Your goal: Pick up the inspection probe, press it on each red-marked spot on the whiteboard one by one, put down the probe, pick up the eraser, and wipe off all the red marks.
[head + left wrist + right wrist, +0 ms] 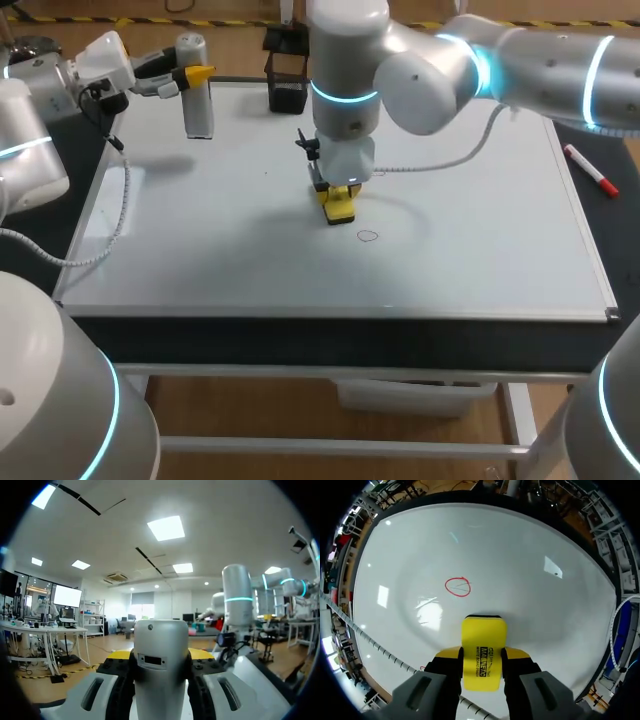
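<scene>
One red circular mark (457, 587) lies on the glossy white whiteboard (545, 610) just ahead of the right gripper (483, 656), which clamps the yellow block eraser (484, 642) pointing towards it. Well apart, the left gripper (161, 656) grips the grey cylindrical probe (161, 637).

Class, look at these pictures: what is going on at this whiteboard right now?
The right tool grips the yellow eraser, held down at the whiteboard just short of a red circle that is not yet wiped. The left tool holds the silver probe upright at the board's far left corner. A red marker lies beside the board's right edge.
</scene>
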`<action>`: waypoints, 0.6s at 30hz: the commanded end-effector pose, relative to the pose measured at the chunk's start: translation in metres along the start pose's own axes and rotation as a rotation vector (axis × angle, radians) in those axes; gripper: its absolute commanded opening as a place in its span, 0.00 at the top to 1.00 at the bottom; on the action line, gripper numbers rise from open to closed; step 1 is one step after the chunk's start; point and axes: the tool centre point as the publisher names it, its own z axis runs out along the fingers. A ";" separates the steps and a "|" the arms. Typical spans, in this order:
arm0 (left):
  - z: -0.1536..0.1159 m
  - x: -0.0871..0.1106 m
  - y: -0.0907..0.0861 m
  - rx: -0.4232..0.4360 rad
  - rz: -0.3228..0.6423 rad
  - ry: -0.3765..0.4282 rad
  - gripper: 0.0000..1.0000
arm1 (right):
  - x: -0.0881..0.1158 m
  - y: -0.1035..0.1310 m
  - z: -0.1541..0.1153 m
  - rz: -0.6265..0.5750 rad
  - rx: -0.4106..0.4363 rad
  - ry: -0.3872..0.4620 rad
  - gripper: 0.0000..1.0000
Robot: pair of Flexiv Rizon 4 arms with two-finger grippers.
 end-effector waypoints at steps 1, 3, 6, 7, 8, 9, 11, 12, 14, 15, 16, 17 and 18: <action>0.000 0.000 0.000 0.002 0.003 -0.001 1.00 | 0.014 0.006 0.000 0.010 0.016 -0.002 1.00; 0.000 0.000 0.000 0.002 0.003 -0.001 1.00 | 0.017 0.005 -0.002 0.019 0.019 -0.004 1.00; 0.000 0.000 0.000 0.002 0.003 -0.001 1.00 | 0.020 0.004 -0.009 0.025 0.025 -0.012 1.00; 0.000 0.000 0.000 0.002 0.003 -0.001 1.00 | 0.022 0.003 -0.011 0.027 0.023 -0.014 1.00; 0.000 0.000 0.000 0.002 0.003 -0.001 1.00 | 0.023 0.002 -0.015 0.030 0.024 -0.018 1.00; 0.000 0.000 0.000 0.002 0.003 -0.001 1.00 | 0.025 0.001 -0.018 0.032 0.026 -0.020 1.00; 0.000 0.000 0.000 0.002 0.003 -0.001 1.00 | 0.029 -0.002 -0.026 0.035 0.028 -0.034 1.00; 0.000 0.000 0.000 0.002 0.003 -0.001 1.00 | 0.031 -0.003 -0.031 0.035 0.032 -0.040 1.00; 0.000 0.000 0.000 0.002 0.003 -0.001 1.00 | 0.037 -0.006 -0.039 0.039 0.029 -0.066 1.00; 0.000 0.000 0.000 0.002 0.003 -0.001 1.00 | 0.041 -0.008 -0.042 0.041 0.031 -0.068 1.00; 0.000 0.000 0.000 0.002 0.003 -0.001 1.00 | 0.045 -0.010 -0.045 0.044 0.032 -0.074 1.00; 0.000 0.000 0.000 0.002 0.003 -0.001 1.00 | 0.050 -0.011 -0.048 0.056 0.027 -0.090 1.00; 0.000 0.000 0.000 0.002 0.003 -0.001 1.00 | 0.057 -0.013 -0.050 0.058 0.025 -0.089 1.00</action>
